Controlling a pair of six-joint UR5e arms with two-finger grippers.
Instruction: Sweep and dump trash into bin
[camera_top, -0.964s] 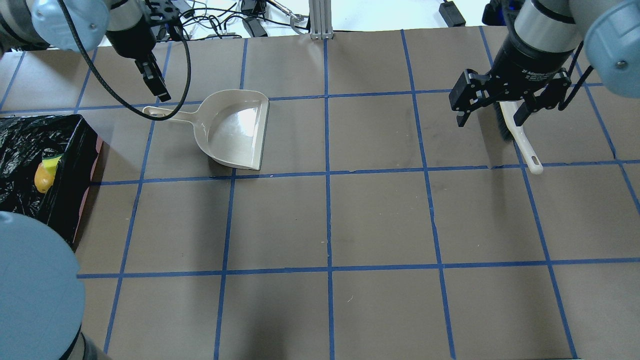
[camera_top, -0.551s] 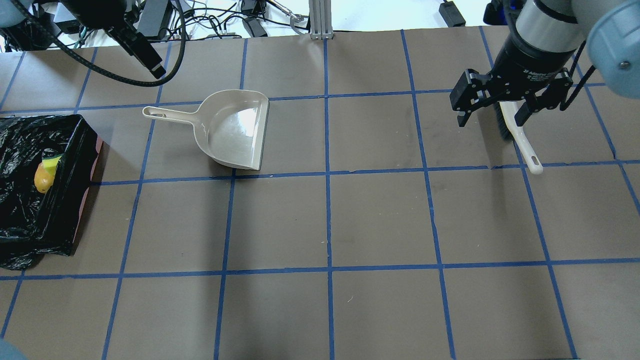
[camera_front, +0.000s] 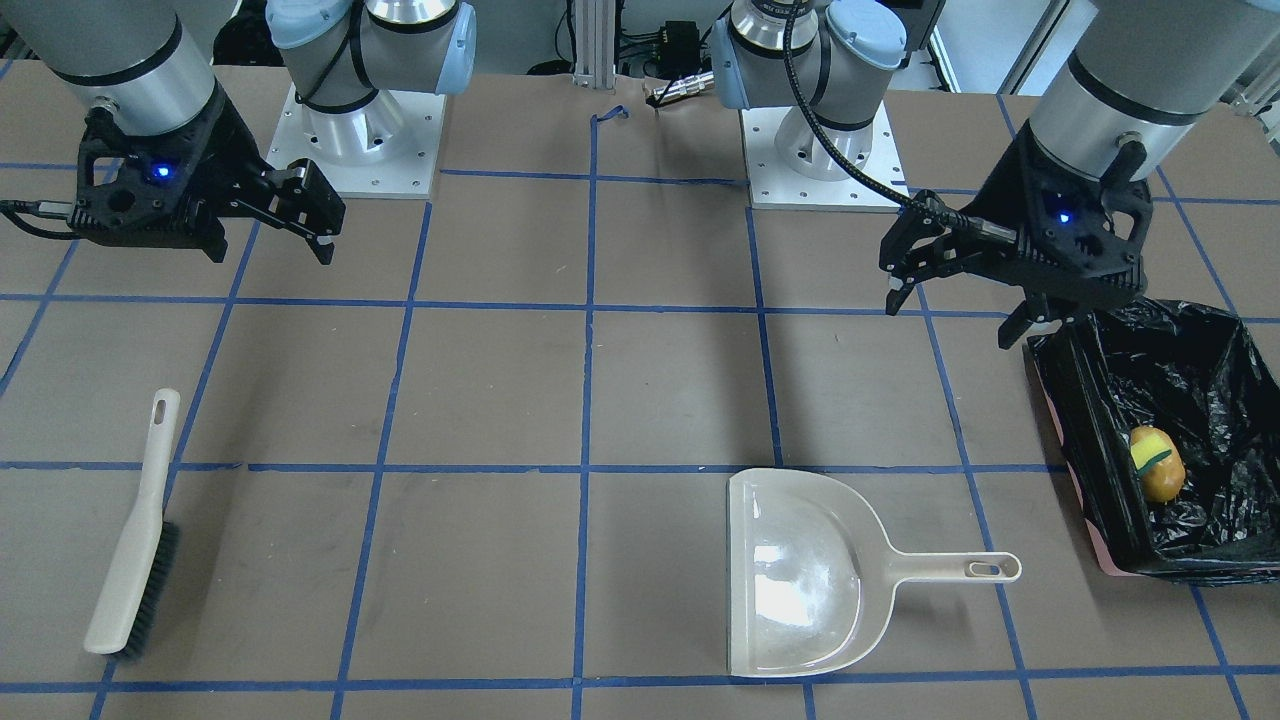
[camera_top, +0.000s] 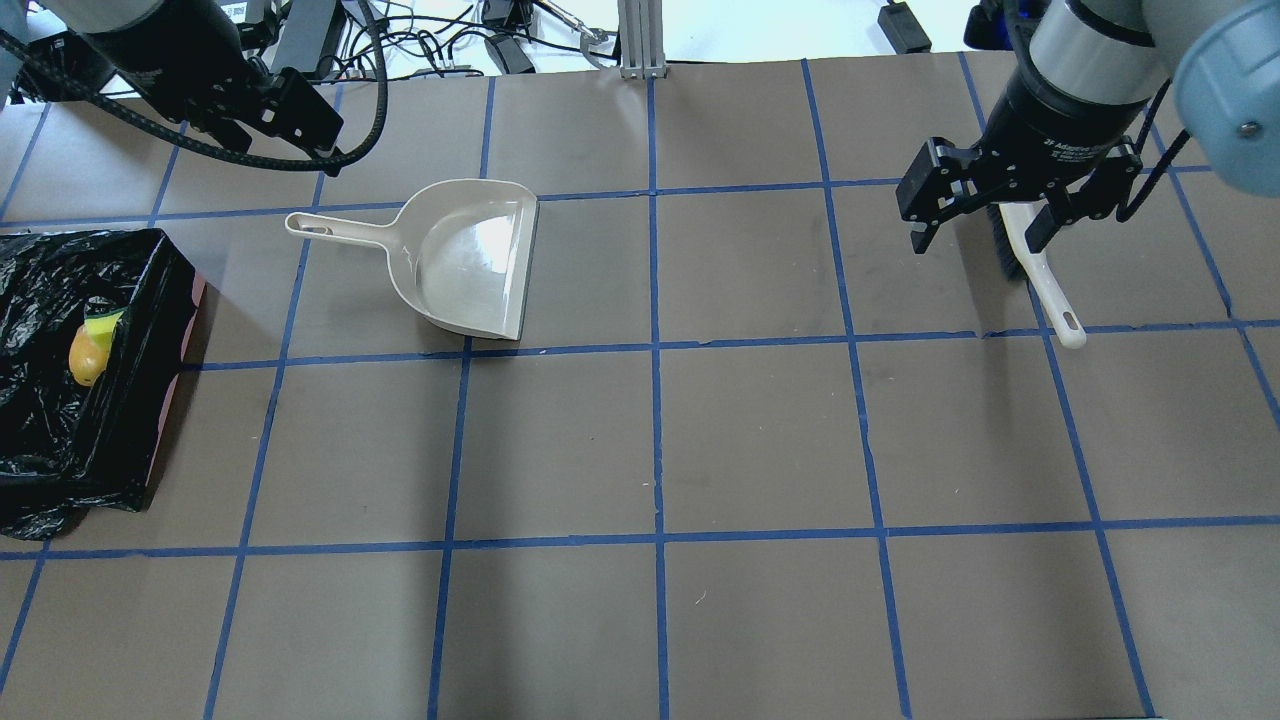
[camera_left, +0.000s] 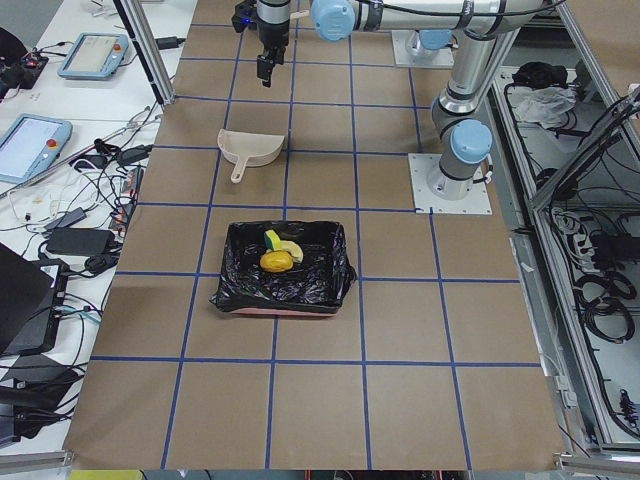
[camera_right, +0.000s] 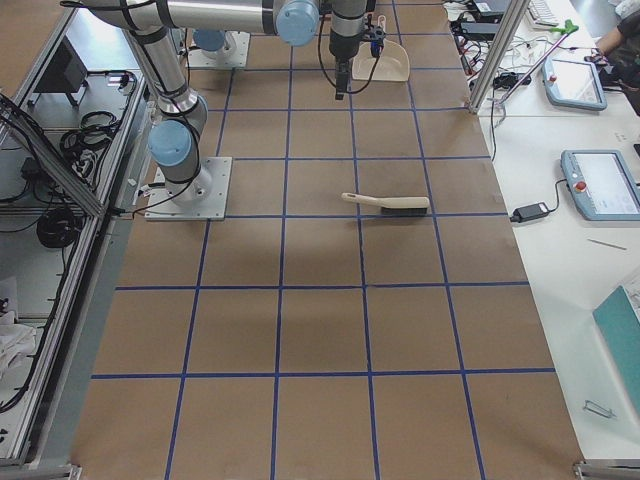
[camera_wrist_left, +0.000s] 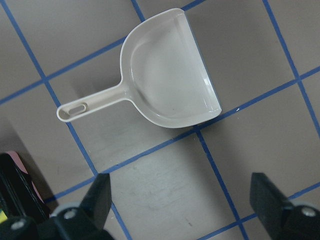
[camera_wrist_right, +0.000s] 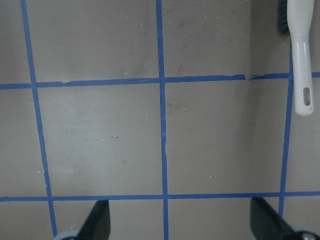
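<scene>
The bin (camera_top: 150, 300), lined with a black bag, stands at the table's left edge; it also shows in the front view (camera_front: 1090, 440). In it lie a golden-brown bun (camera_top: 85, 360) and a yellow wedge (camera_top: 103, 325); the bread stick is hidden. The empty beige dustpan (camera_top: 470, 260) lies flat on the table. My left gripper (camera_top: 285, 120) is open and empty, hanging behind the dustpan's handle; it is by the bin's upper left corner in the front view (camera_front: 955, 300). My right gripper (camera_top: 980, 225) is open and empty above the white-handled brush (camera_top: 1045, 285).
The brush (camera_front: 130, 550) lies flat at the table's right side, handle toward the robot. The dustpan (camera_wrist_left: 165, 80) lies in the upper middle of the left wrist view. Blue tape lines grid the brown table (camera_top: 760, 440). Cables lie beyond the far edge.
My left gripper rose from the dustpan's handle and swung toward the far left; its elbow left the lower left corner. The right gripper, dustpan and brush stayed put.
</scene>
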